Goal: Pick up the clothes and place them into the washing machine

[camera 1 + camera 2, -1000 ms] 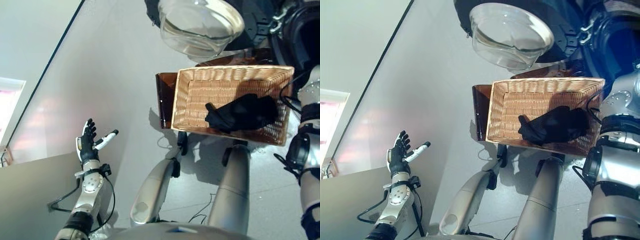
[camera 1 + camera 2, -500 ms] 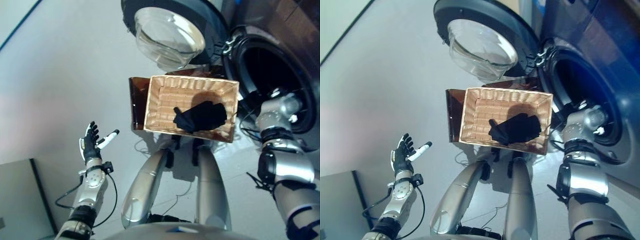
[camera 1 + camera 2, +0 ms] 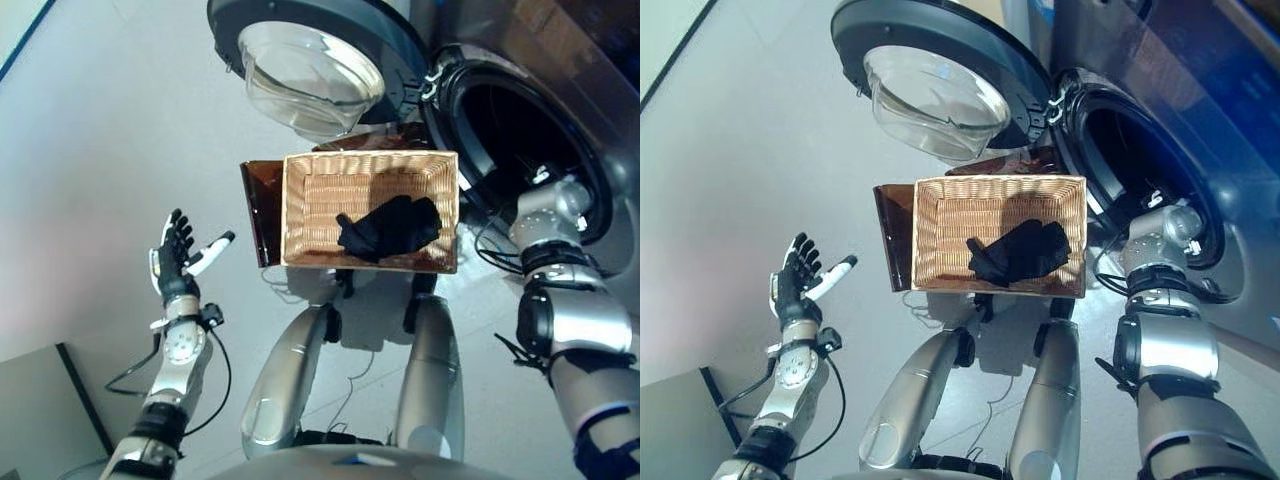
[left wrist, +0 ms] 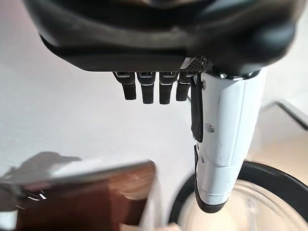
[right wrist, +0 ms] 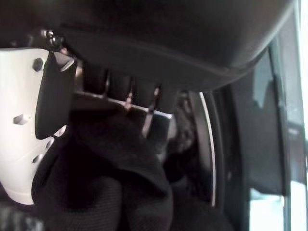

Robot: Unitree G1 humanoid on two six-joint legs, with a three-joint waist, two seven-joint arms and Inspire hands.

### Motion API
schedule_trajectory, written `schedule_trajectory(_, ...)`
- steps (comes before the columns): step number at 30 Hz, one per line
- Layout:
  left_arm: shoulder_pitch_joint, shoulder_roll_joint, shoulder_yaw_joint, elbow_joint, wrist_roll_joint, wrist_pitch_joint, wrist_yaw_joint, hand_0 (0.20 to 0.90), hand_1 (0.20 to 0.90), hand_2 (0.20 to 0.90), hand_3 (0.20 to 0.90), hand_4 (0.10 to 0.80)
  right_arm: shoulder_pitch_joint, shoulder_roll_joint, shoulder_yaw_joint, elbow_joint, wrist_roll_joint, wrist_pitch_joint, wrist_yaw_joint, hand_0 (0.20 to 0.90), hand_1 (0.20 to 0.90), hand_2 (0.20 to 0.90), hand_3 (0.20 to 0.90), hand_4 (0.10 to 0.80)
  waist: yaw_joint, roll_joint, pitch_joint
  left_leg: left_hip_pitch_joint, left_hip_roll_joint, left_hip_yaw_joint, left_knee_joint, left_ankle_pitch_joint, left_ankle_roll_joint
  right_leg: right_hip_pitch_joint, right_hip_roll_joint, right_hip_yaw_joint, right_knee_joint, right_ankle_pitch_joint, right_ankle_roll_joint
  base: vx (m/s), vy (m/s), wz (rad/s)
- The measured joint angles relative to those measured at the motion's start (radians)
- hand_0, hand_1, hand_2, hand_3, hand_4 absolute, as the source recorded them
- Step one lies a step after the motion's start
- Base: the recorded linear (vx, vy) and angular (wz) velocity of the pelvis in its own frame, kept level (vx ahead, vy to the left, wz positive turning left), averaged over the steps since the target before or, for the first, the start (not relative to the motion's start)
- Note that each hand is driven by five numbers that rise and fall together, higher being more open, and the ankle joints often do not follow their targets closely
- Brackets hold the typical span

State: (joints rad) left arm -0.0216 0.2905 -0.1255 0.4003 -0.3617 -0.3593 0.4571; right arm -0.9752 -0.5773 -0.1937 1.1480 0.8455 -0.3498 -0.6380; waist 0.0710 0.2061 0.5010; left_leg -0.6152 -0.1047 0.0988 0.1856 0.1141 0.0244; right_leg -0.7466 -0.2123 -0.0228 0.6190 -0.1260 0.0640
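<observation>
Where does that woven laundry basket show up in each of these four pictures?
Left eye view: the wicker basket sits at centre, below the open washer door.
Right eye view: same basket at centre, a dark garment in it.
Left wrist view: no basket that I can tell.
Right wrist view: not in it.
Shared landmark: the washer door's glass bowl, just above the basket in both eye views.

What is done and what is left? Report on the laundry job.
Done: round glass door open. In hand: right hand grips dark cloth at the dark drum mouth. Remaining: black garment lies in the woven wicker basket; left hand open, idle.
</observation>
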Motion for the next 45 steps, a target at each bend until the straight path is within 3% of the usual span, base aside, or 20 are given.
schedule_trajectory(7, 0.003, 0.000, 0.021, -0.004, 0.000, 0.001, 0.001, 0.900, 0.900, 0.900, 0.900, 0.800, -0.030, -0.017, -0.013, 0.007, 0.000, -0.001, -0.015, 0.200, 0.200, 0.200, 0.200, 0.300, 0.058, 0.003, -0.002, -0.052, 0.007, 0.002, -0.014, 0.002, -0.002, -0.054, -0.008, -0.007, 0.030, -0.019, 0.003, 0.018, -0.061, 0.23)
schedule_trajectory(10, -0.005, 0.004, 0.047, -0.024, 0.000, -0.001, 0.018, 0.900, 0.900, 0.900, 0.900, 0.800, -0.059, -0.037, -0.013, 0.012, 0.010, -0.002, -0.020, 0.200, 0.200, 0.200, 0.200, 0.300, 0.054, 0.005, -0.003, -0.097, 0.002, 0.009, 0.072, -0.002, 0.004, -0.088, -0.023, 0.005, 0.139, -0.083, -0.006, 0.061, -0.067, 0.57)
schedule_trajectory(12, -0.015, 0.011, 0.048, -0.039, 0.000, -0.001, 0.038, 0.900, 0.900, 0.900, 0.900, 0.800, -0.084, -0.061, -0.001, 0.018, 0.009, -0.002, -0.017, 0.200, 0.200, 0.200, 0.200, 0.300, 0.059, 0.005, -0.004, -0.146, -0.004, 0.011, 0.158, -0.034, 0.045, -0.127, -0.031, 0.010, 0.220, -0.129, -0.009, -0.005, -0.091, 0.40)
schedule_trajectory(14, -0.028, 0.012, 0.058, -0.043, 0.002, -0.002, 0.054, 0.900, 0.900, 0.900, 0.900, 0.800, -0.109, -0.079, -0.001, 0.021, 0.008, -0.002, -0.015, 0.200, 0.200, 0.200, 0.200, 0.300, 0.061, 0.005, -0.004, -0.193, -0.006, 0.014, 0.239, -0.052, 0.059, -0.159, -0.044, 0.021, 0.289, -0.168, -0.008, 0.001, -0.076, 0.39)
schedule_trajectory(21, -0.009, 0.011, 0.064, -0.051, 0.014, -0.001, 0.068, 0.900, 0.900, 0.900, 0.900, 0.800, -0.185, -0.174, 0.081, 0.022, -0.014, 0.001, -0.043, 0.200, 0.200, 0.200, 0.200, 0.300, 0.081, 0.006, -0.004, -0.245, 0.020, 0.015, 0.300, -0.067, 0.025, -0.214, -0.036, 0.007, 0.356, -0.208, -0.048, 0.023, -0.033, 0.01)
schedule_trajectory(25, -0.008, 0.011, 0.062, -0.055, 0.020, 0.001, 0.068, 0.900, 0.900, 0.900, 0.900, 0.800, -0.195, -0.234, 0.165, 0.060, -0.162, 0.011, -0.129, 0.200, 0.200, 0.200, 0.200, 0.300, 0.074, 0.007, -0.005, -0.249, 0.022, 0.016, 0.291, -0.055, 0.008, -0.228, -0.034, 0.010, 0.363, -0.208, -0.049, 0.011, -0.017, -0.03)
schedule_trajectory(27, -0.007, 0.012, 0.063, -0.057, 0.030, 0.001, 0.068, 0.900, 0.900, 0.900, 0.900, 0.800, -0.196, -0.253, 0.238, 0.103, -0.300, 0.096, -0.165, 0.488, 0.488, 0.488, 0.488, 0.506, 0.076, 0.007, -0.005, -0.249, 0.022, 0.016, 0.276, -0.052, 0.005, -0.233, -0.035, 0.009, 0.361, -0.207, -0.051, -0.012, -0.012, 0.05)
schedule_trajectory(28, -0.007, 0.012, 0.063, -0.057, 0.034, 0.002, 0.069, 0.900, 0.900, 0.900, 0.900, 0.800, -0.197, -0.274, 0.285, 0.126, -0.392, 0.157, -0.168, 0.900, 0.900, 0.900, 0.900, 0.800, 0.079, 0.007, -0.005, -0.249, 0.020, 0.017, 0.264, -0.047, -0.002, -0.240, -0.037, 0.009, 0.358, -0.203, -0.055, -0.007, -0.013, 0.06)
schedule_trajectory(31, -0.004, 0.015, 0.064, -0.057, 0.039, 0.004, 0.070, 0.900, 0.900, 0.900, 0.900, 0.800, -0.218, -0.307, 0.446, 0.263, -0.602, 0.286, -0.139, 0.900, 0.900, 0.900, 0.900, 0.800, 0.081, 0.008, -0.006, -0.248, 0.019, 0.016, 0.246, -0.029, -0.010, -0.242, -0.040, 0.003, 0.353, -0.200, -0.056, -0.003, -0.015, 0.07)
schedule_trajectory(34, -0.004, 0.015, 0.066, -0.057, 0.035, 0.006, 0.067, 0.900, 0.900, 0.900, 0.900, 0.800, -0.229, -0.305, 0.497, 0.297, -0.685, 0.364, -0.063, 0.900, 0.900, 0.900, 0.900, 0.800, 0.076, 0.009, -0.006, -0.250, 0.020, 0.019, 0.240, -0.025, -0.005, -0.245, -0.037, 0.006, 0.345, -0.197, -0.052, 0.030, 0.006, -0.03)
schedule_trajectory(38, -0.004, 0.015, 0.068, -0.057, 0.029, 0.013, 0.066, 0.900, 0.900, 0.900, 0.900, 0.800, -0.229, -0.303, 0.497, 0.264, -0.735, 0.373, -0.037, 0.900, 0.900, 0.900, 0.900, 0.800, 0.069, 0.010, -0.007, -0.248, 0.021, 0.018, 0.209, -0.016, -0.006, -0.246, -0.030, 0.005, 0.315, -0.180, -0.048, 0.016, 0.005, -0.05)
schedule_trajectory(45, -0.020, 0.015, 0.074, -0.054, 0.028, 0.013, 0.066, 0.900, 0.900, 0.900, 0.900, 0.800, -0.224, -0.272, 0.428, 0.190, -0.706, 0.348, -0.037, 0.900, 0.900, 0.900, 0.900, 0.800, 0.041, 0.010, -0.007, -0.221, 0.018, 0.015, 0.155, 0.016, 0.038, -0.221, -0.026, -0.004, 0.276, -0.164, -0.038, -0.011, 0.005, 0.00)
